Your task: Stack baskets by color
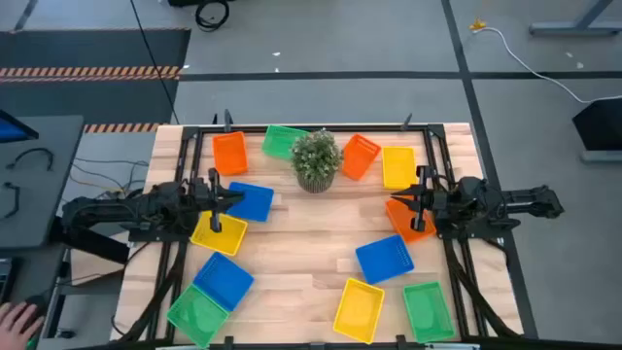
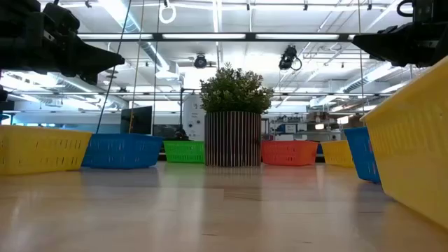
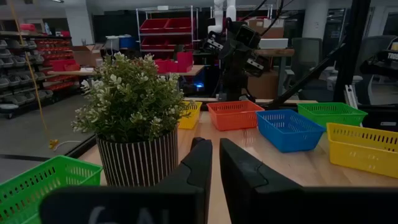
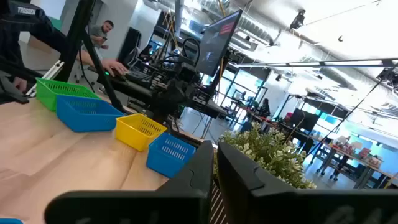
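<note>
Blue, yellow, orange and green baskets lie spread flat on the wooden table around a potted plant (image 1: 317, 158). My left gripper (image 1: 231, 199) hangs shut above the left side, over the edge of a blue basket (image 1: 255, 202) and beside a yellow basket (image 1: 219, 234). It points toward the table's right and holds nothing (image 3: 214, 158). My right gripper (image 1: 394, 201) hangs shut above the right side, over an orange basket (image 1: 408, 222). It points toward the table's left and holds nothing (image 4: 214, 163). In the low view both arms show well above the table top.
At the far edge sit an orange basket (image 1: 229, 153), a green one (image 1: 282, 142), another orange (image 1: 360, 156) and a yellow (image 1: 397, 167). Near the front lie blue (image 1: 224, 282), green (image 1: 197, 313), blue (image 1: 384, 259), yellow (image 1: 358, 309) and green (image 1: 428, 311) baskets. The table's middle (image 1: 311, 243) shows bare wood.
</note>
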Controlling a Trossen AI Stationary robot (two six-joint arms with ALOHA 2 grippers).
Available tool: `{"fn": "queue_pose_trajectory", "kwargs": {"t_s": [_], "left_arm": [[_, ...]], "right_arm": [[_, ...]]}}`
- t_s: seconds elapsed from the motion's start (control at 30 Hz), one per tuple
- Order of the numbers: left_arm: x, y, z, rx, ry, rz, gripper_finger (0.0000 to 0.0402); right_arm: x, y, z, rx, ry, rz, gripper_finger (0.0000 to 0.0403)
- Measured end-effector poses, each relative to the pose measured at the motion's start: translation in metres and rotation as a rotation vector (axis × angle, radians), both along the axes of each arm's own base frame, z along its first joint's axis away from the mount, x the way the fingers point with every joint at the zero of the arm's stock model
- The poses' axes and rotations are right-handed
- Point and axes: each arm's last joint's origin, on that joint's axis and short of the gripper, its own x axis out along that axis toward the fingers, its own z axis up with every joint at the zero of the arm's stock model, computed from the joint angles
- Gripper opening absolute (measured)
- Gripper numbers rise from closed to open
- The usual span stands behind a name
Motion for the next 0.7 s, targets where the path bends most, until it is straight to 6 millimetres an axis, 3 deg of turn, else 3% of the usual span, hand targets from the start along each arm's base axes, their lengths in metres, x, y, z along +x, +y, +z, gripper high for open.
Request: {"fn": "queue_pose_trajectory", "kwargs": {"t_s": [0.7], "left_arm": [[0.0000,0.0000,-0.0001,0.000,0.000,0.000,0.0039]], "right_arm": [[0.0000,0.0000,-0.0001,0.000,0.000,0.000,0.0029]]}}
